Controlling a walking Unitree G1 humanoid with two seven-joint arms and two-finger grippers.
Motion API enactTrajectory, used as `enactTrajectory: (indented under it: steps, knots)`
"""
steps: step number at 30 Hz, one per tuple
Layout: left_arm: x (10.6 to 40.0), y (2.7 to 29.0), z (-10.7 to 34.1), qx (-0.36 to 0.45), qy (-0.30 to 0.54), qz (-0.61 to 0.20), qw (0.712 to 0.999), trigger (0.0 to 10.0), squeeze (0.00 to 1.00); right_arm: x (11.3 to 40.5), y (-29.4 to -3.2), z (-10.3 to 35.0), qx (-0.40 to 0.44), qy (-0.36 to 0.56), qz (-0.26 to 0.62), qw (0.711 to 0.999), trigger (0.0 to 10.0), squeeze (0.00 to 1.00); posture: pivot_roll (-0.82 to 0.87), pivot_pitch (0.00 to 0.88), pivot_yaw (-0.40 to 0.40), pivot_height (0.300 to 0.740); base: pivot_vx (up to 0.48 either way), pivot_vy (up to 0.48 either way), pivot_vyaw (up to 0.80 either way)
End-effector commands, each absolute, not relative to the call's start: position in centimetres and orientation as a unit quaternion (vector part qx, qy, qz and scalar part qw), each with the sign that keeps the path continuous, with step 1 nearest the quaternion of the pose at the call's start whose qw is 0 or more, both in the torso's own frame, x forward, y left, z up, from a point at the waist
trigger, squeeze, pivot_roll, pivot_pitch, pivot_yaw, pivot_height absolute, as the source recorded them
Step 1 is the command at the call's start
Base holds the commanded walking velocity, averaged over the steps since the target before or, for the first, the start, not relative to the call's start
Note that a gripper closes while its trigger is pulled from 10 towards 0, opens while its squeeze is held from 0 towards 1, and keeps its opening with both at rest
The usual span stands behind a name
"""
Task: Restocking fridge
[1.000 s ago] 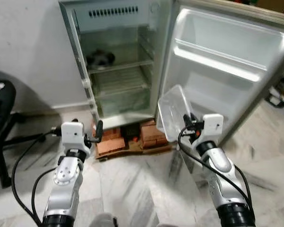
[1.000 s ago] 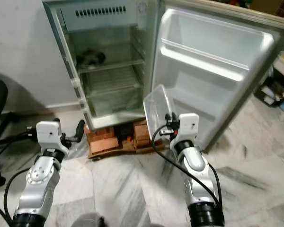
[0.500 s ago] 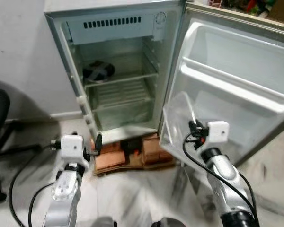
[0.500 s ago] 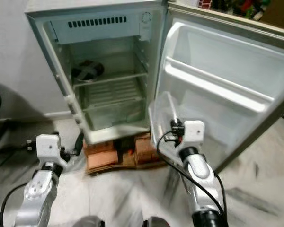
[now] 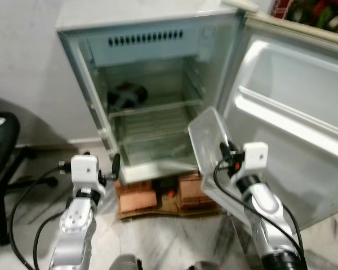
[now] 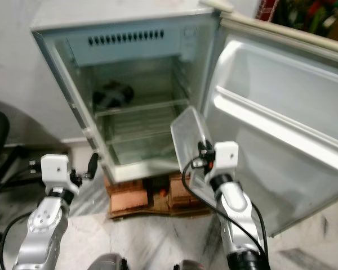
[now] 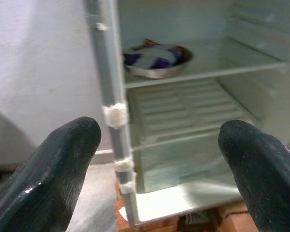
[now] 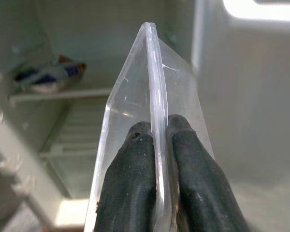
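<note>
From the head cameras, the fridge [image 5: 158, 90] sits lower and more centred than a second ago, the camera having shifted; the right gripper [image 5: 224, 153] still pinches a clear plastic container [image 5: 207, 143] held on edge, long axis tilted upward, before the open door [image 5: 293, 118]. The left wrist view shows the left gripper [image 7: 154, 164] spread wide, facing a bowl [image 7: 157, 57] on the upper shelf. In the right wrist view, fingers [image 8: 130, 193] clamp the container's rim. No writing is legible.

No legible text, labels, brands or numbers anywhere in view
</note>
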State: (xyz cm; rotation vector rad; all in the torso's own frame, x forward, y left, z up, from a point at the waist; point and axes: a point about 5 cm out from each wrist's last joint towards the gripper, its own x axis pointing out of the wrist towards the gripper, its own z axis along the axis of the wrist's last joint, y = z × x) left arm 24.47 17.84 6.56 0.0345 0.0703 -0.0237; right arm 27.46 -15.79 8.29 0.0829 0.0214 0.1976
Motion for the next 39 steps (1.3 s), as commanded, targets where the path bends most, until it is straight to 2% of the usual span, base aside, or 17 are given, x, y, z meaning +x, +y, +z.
enactTrajectory:
  steps: [1,16,20,32,39]
  knots:
    - [24.34,18.77,6.67,0.028,0.038,-0.003,0.999,10.0,0.00,27.76,-15.47,8.87,0.047,-0.003,0.101,0.994,10.0,0.00,0.05,0.068,-0.029,0.740,0.000,0.000,0.00]
    - [24.55,18.88,6.92,0.020,0.033,-0.003,0.999,10.0,0.00,27.85,-15.24,8.75,0.049,-0.002,0.100,0.994,10.0,0.00,0.06,0.067,-0.029,0.740,0.000,0.000,0.54]
    - [24.63,18.73,6.89,0.025,0.032,-0.007,0.999,10.0,0.00,27.95,-15.34,8.74,0.048,-0.001,0.100,0.994,10.0,0.00,0.06,0.064,-0.030,0.740,0.000,0.255,0.43]
    - [24.78,18.45,6.87,0.022,0.031,-0.014,0.999,10.0,0.00,28.27,-15.39,8.93,0.052,-0.005,0.096,0.994,10.0,0.00,0.06,0.058,-0.031,0.740,0.229,0.251,0.00]
    - [24.81,18.29,6.81,0.021,0.030,-0.017,0.999,10.0,0.00,28.37,-15.43,9.00,0.051,-0.006,0.093,0.994,10.0,0.00,0.06,0.058,-0.033,0.740,0.273,0.000,0.00]
